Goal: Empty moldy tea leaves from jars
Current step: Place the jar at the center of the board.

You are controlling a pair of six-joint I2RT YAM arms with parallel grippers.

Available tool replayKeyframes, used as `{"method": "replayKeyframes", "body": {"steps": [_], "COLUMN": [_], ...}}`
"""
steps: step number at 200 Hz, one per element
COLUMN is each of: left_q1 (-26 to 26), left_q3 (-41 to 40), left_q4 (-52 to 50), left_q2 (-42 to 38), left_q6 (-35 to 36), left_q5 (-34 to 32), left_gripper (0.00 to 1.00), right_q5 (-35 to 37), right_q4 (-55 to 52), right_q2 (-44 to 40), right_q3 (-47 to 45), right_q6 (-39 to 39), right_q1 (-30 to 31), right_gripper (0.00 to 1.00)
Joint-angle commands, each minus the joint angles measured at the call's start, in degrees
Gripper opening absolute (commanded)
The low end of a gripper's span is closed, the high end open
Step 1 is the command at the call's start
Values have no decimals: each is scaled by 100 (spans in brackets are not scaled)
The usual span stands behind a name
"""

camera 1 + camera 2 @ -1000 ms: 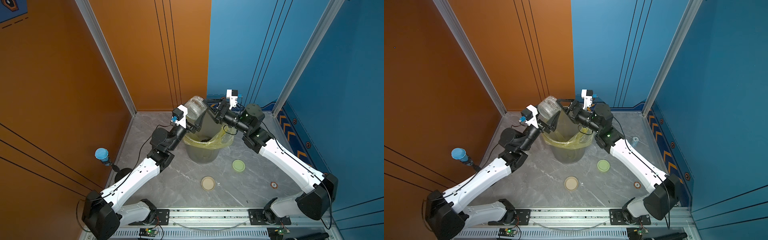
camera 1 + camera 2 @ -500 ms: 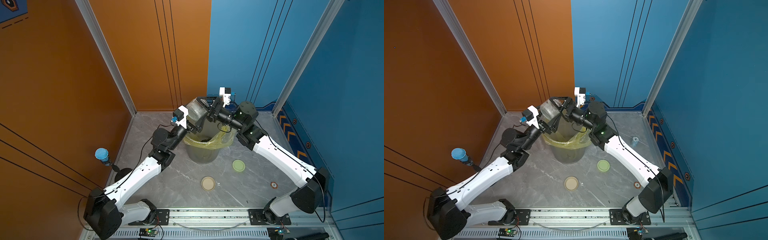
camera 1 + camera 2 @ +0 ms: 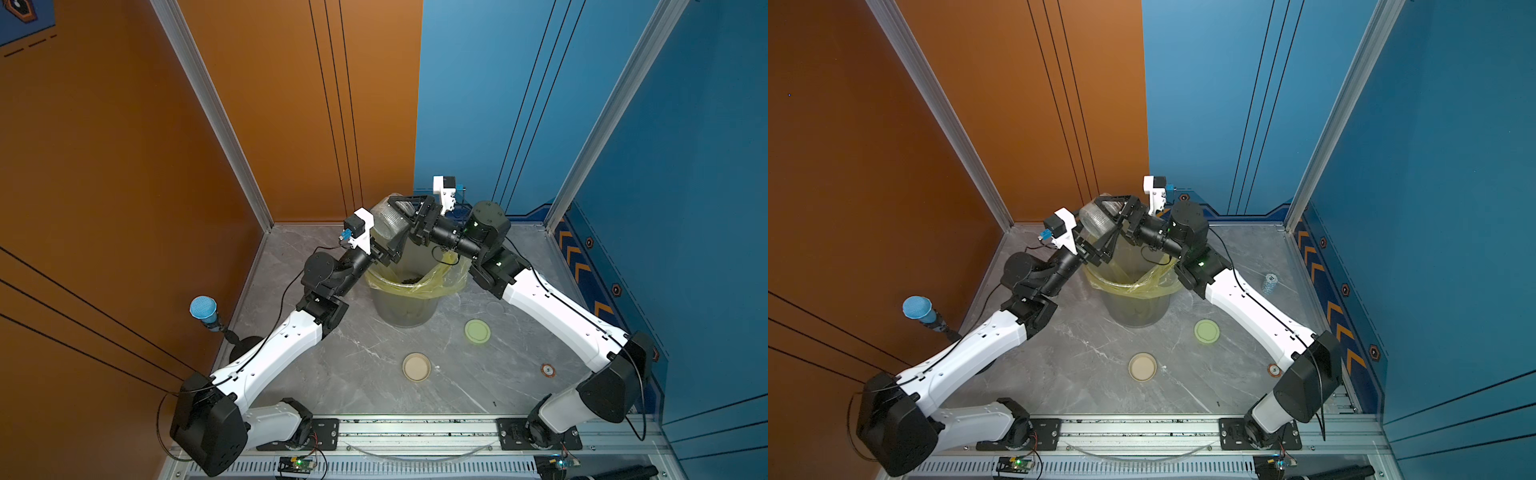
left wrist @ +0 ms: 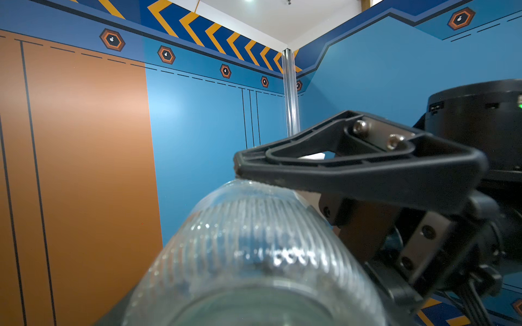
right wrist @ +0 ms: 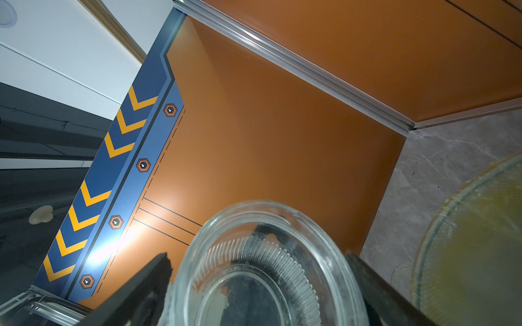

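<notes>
A wide clear ribbed jar [image 3: 385,221] [image 3: 1095,219] hangs tipped, mouth down, over the bin. My left gripper [image 3: 390,247] [image 3: 1103,250] is shut on its neck end. My right gripper [image 3: 401,217] [image 5: 261,271] reaches in from the other side, its two fingers against opposite sides of the jar's base [image 5: 265,254]. In the left wrist view one right finger [image 4: 353,169] lies along the jar [image 4: 254,240], which holds only dark specks. Tea leaves [image 3: 411,279] form a small dark heap inside the bin's yellow bag.
The grey bin [image 3: 405,309] [image 3: 1133,309] stands mid-floor under both grippers. A pale green lid [image 3: 477,331] and a beige lid [image 3: 416,366] lie in front of it. A small clear object [image 3: 1270,283] stands near the right wall, and an orange-ringed disc [image 3: 548,370] lies by the right arm.
My right gripper has swung left from beside the jar onto its base, and its fingers have narrowed slightly. The left gripper has kept the jar over the bin.
</notes>
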Motion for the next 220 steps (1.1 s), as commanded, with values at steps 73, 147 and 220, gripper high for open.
{"method": "replayKeyframes", "body": {"steps": [73, 147, 220], "left_q1": [22, -44, -60], "left_q3": [536, 131, -30], "left_q4": [159, 158, 145], "left_q2": [287, 90, -44], "left_q6": [-141, -157, -59], "left_q5": [453, 567, 593], "left_gripper": [38, 39, 65], "right_q5": [-256, -220, -225], "right_q4": [89, 218, 236], "right_q2": [116, 105, 151], "right_q3": [332, 271, 282], "right_q6": [59, 74, 46], "right_q1": [151, 41, 42], "right_gripper": [92, 79, 48]}}
